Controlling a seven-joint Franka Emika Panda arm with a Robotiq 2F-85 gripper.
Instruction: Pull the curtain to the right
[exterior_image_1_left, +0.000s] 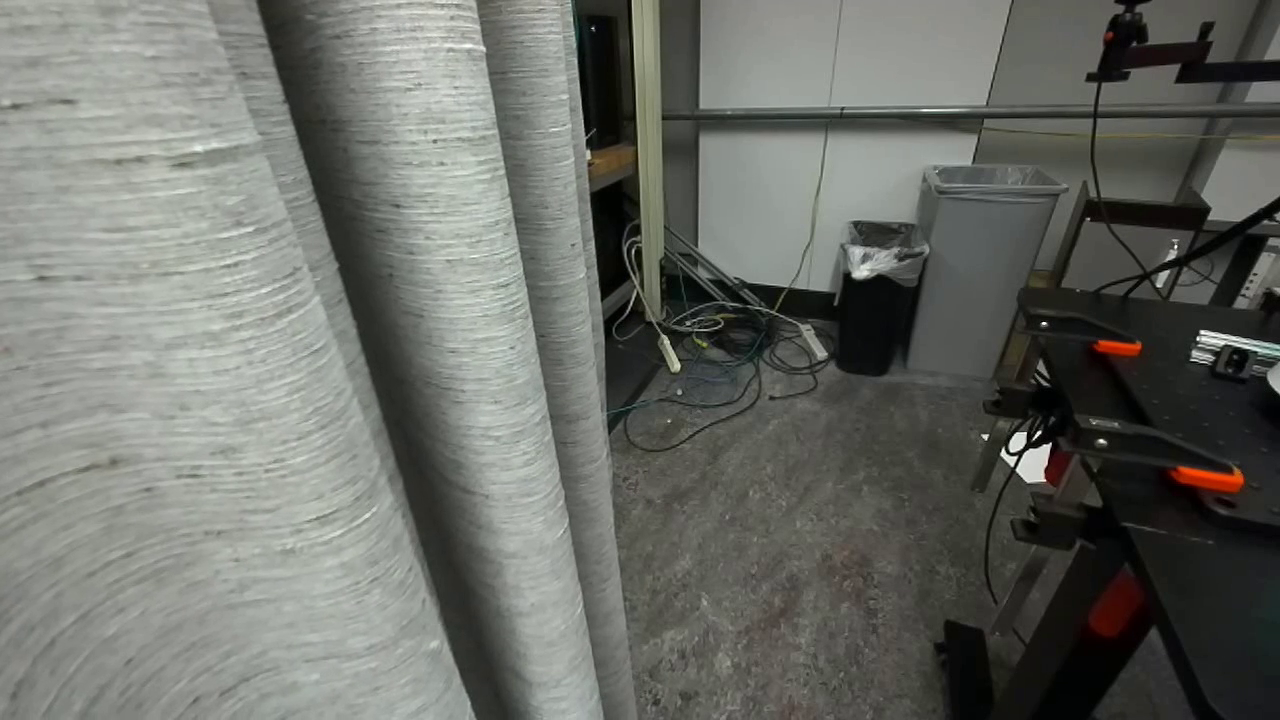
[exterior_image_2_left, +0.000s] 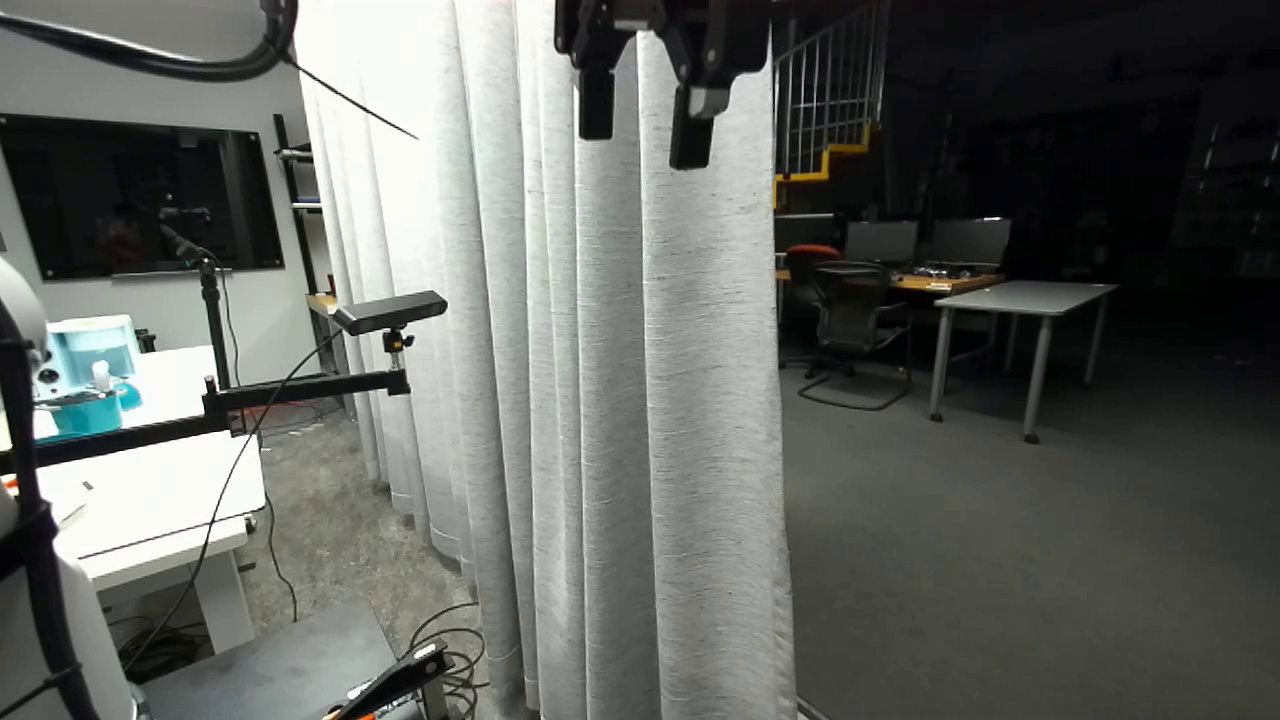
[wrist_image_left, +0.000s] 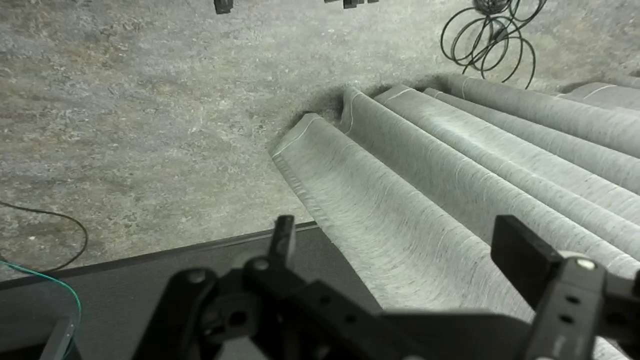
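Observation:
The curtain (exterior_image_1_left: 430, 300) is a tall light-grey woven drape with deep vertical folds, filling much of an exterior view. In an exterior view the curtain (exterior_image_2_left: 600, 400) hangs in the middle, its free edge toward the right. My gripper (exterior_image_2_left: 643, 150) points down at the top there, seen against the curtain, fingers apart. In the wrist view my gripper (wrist_image_left: 397, 225) is open, with the curtain (wrist_image_left: 380, 200) showing between and beyond the fingers. Its free edge runs nearer the left finger. I cannot tell whether the fingers touch the fabric. The curtain's top is out of view.
Black tables with orange-handled clamps (exterior_image_1_left: 1205, 478) stand opposite the curtain. A grey bin (exterior_image_1_left: 985, 270), a black bin (exterior_image_1_left: 875, 310) and loose cables (exterior_image_1_left: 740, 340) are by the wall. A camera on an arm (exterior_image_2_left: 390, 312) stands near the folds. Coiled cable (wrist_image_left: 492, 42) lies by the hem.

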